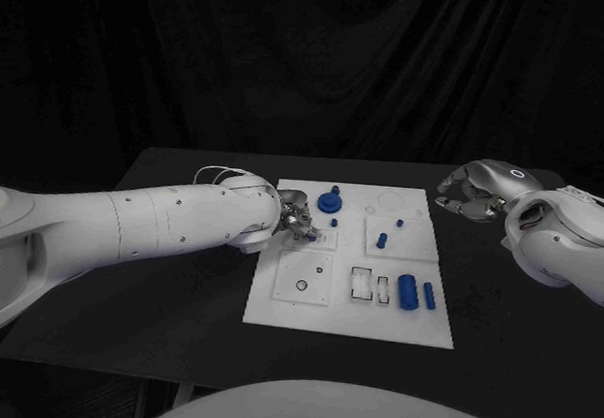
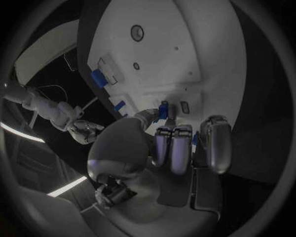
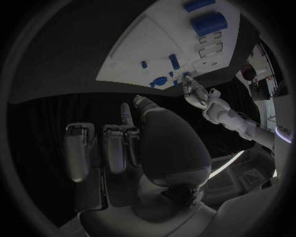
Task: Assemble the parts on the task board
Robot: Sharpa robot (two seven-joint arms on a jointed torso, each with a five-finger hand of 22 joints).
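The white task board (image 1: pixel 350 315) lies mid-table. My left hand (image 1: pixel 295 220) hovers over its left edge, fingers (image 2: pixel 180 148) closed on a small blue peg. Its thumb tip lies against that peg (image 2: pixel 163 109). A blue round knob (image 1: pixel 331 202) stands just beyond that hand. Two more blue pegs (image 1: pixel 381 241) (image 1: pixel 401 222) stand further right. A thick blue cylinder (image 1: pixel 407 290) and a thinner blue one (image 1: pixel 429 296) lie at the board's right side. My right hand (image 1: pixel 472 193) hangs right of the board, curled and empty (image 3: pixel 123 148).
Empty slots (image 1: pixel 362 283) and a round hole (image 1: pixel 303 286) mark the board's near half. Bare black table (image 1: pixel 125 312) surrounds the board. A thin white cable (image 1: pixel 218 172) loops behind my left wrist.
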